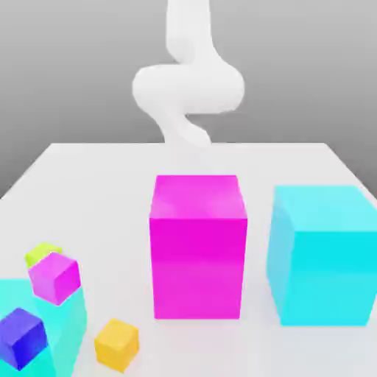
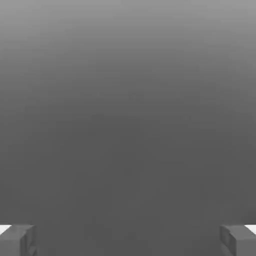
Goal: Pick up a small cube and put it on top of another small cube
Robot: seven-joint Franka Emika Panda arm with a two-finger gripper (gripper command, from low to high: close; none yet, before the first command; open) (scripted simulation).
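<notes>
The small lime-green cube (image 1: 40, 253) sits at the exterior view's left, partly hidden behind a small magenta cube (image 1: 54, 277). The small orange-yellow cube (image 1: 117, 344) rests on the table near the front, to the right of the lime one. The white arm (image 1: 188, 88) rises at the back of the table, behind the big magenta block, far from both cubes. In the hand view my gripper (image 2: 128, 241) is open, its grey fingertips (image 2: 17, 240) wide apart with only plain grey background between them.
A tall magenta block (image 1: 197, 247) stands mid-table and a big cyan block (image 1: 324, 254) at the right. At the front left, a small dark-blue cube (image 1: 20, 337) sits on another cyan block (image 1: 65, 324). The white table (image 1: 110, 184) runs back to the arm.
</notes>
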